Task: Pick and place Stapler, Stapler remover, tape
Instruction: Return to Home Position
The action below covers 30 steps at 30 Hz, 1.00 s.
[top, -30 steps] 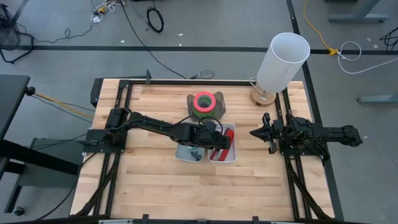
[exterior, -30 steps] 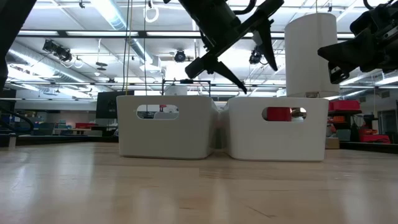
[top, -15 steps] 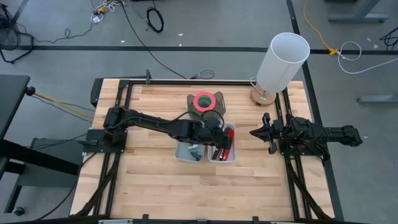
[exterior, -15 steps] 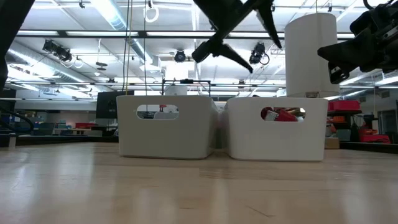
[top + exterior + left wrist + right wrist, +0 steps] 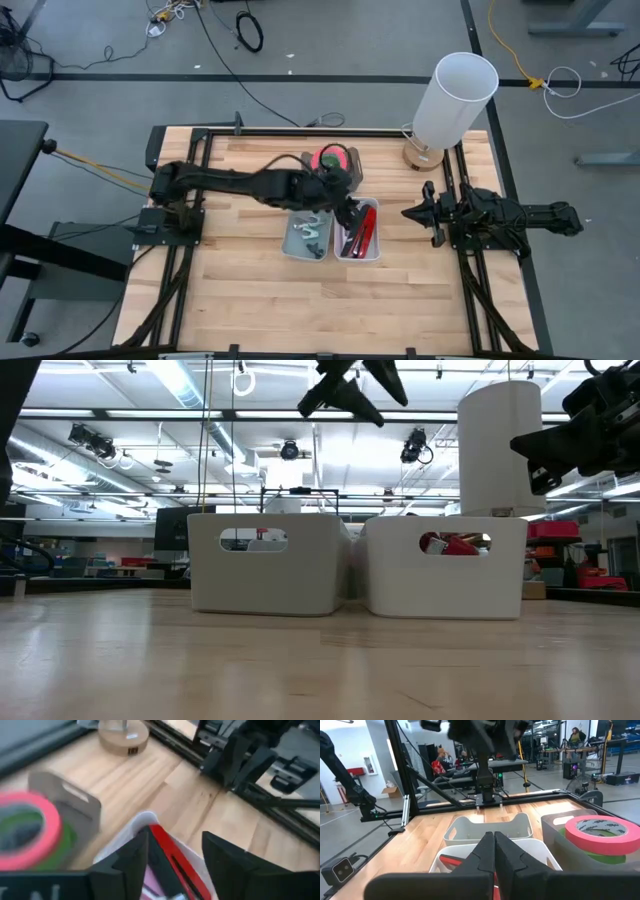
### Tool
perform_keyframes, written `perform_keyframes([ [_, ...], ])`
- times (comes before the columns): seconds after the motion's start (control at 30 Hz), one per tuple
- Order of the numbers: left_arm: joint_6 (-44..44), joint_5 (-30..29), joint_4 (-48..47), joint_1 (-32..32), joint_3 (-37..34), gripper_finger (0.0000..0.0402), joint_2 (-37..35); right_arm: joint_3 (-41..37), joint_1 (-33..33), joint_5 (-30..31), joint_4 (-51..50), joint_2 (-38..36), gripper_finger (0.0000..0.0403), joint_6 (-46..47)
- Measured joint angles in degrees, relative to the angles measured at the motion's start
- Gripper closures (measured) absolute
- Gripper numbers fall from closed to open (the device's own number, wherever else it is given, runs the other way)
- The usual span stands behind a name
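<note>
Two left fingers spread wide, empty, above red stapler; right fingers together.

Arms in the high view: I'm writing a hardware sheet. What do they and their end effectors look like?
The left arm and right arm are dark, slim chains of jointed links, with no markings visible. The left end effector and right end effector each have two black, smooth fingers that taper to wedge-shaped tips.
</note>
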Motion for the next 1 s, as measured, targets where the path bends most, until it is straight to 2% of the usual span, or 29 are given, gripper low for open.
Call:
perform_keyframes([
  [0.2, 16.64, 1.45, -2.14, 2.30, -0.01, 0.0279, -2.19, 0.00, 0.01, -0.01, 0.00, 0.04, 0.0399, 0.00],
  [0.57, 27.98, 10.68, -5.97, 6.19, -0.22, 0.0392, -4.33, -0.02, 0.02, -0.01, -0.03, 0.07, 0.0399, 0.00],
  [0.77, 29.58, 14.92, -5.86, 7.28, -1.17, 0.0390, -5.23, -0.01, 0.01, 0.00, -0.06, 0.07, 0.0399, 0.00],
  [0.87, 30.37, 16.98, -2.15, 7.32, -6.39, 0.0394, -7.44, 0.00, 0.02, 0.00, -0.06, 0.07, 0.0399, 0.00],
  [1.0, 29.00, 19.62, 6.23, 7.31, -17.57, 0.0397, -12.08, 0.00, 0.02, -0.01, -0.06, 0.07, 0.0399, 0.00],
])
